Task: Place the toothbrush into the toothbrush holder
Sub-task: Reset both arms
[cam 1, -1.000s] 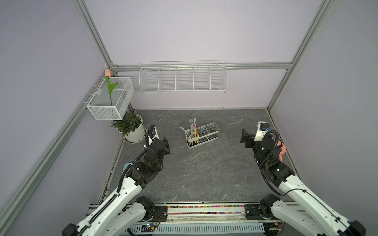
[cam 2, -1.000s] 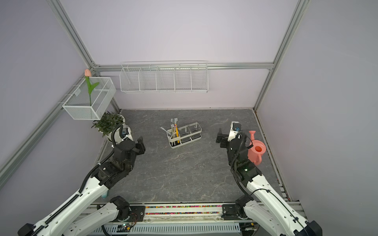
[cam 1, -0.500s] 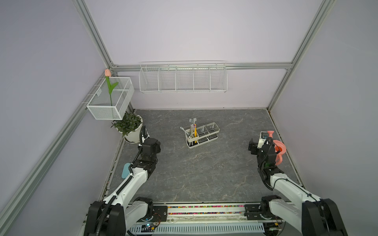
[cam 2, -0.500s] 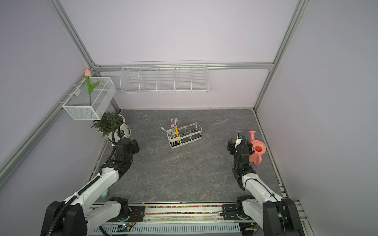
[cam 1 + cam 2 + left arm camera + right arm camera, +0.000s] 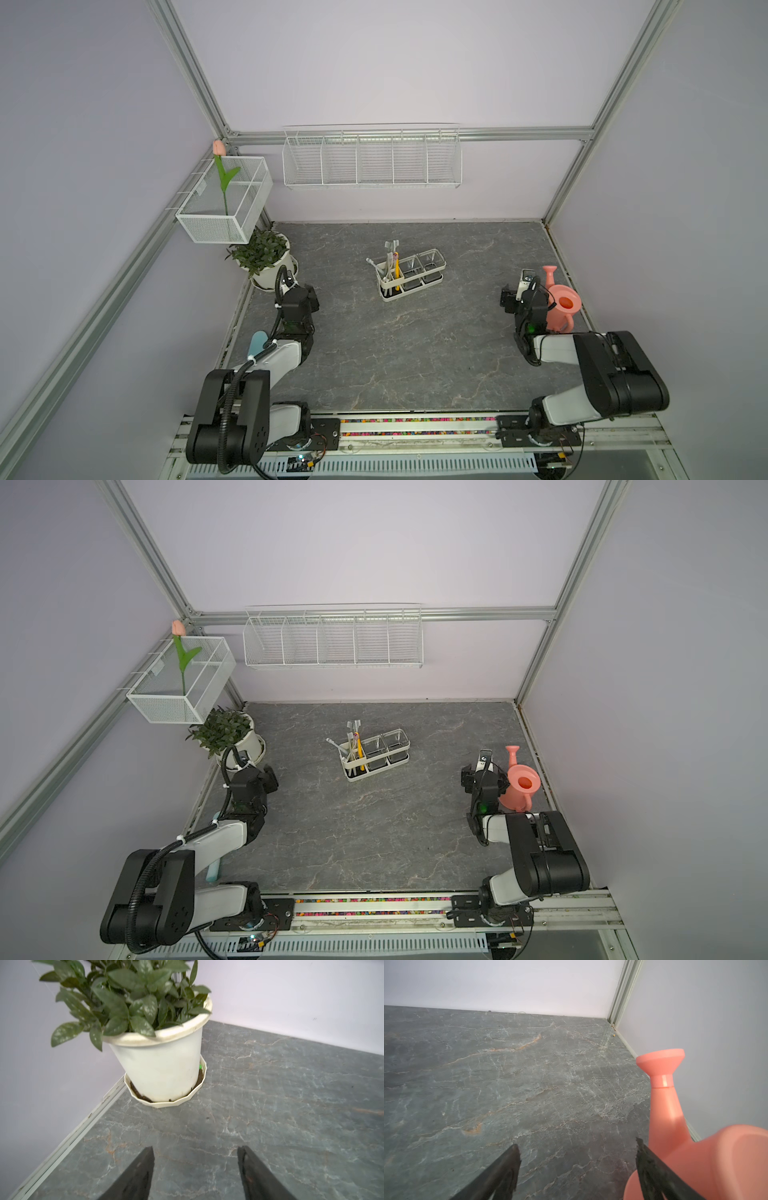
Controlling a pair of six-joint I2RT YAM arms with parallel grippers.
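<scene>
The toothbrush holder sits on the grey stone-look table, mid-width and toward the far side. An orange-handled toothbrush stands among paler ones in the cream bin at its left end. The left gripper hangs with jaws apart and nothing between them, near the potted plant at far left. The right gripper is likewise spread and empty, just beside the pink watering can at right
</scene>
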